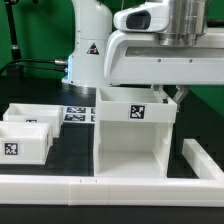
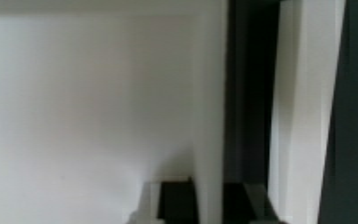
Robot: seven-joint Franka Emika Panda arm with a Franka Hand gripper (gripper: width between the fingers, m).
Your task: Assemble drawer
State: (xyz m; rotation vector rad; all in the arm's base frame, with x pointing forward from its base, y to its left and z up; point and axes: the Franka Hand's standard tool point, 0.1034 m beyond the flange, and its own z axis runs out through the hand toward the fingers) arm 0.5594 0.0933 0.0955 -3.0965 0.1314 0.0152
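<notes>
Two trays (image 1: 27, 140) sit at nine o'clock of the casing (image 1: 135, 130). The pincer (image 2: 208, 203) straddles its wall; whether it grips cannot be told.

arm (image 1: 140, 55): white shell; black triangle mark (image 1: 91, 48); grey wrist (image 1: 187, 15)

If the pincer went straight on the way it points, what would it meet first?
Probably the drawer casing: the wrist view shows its white wall ahead, between the pincer fingers. Depth unclear.
</notes>
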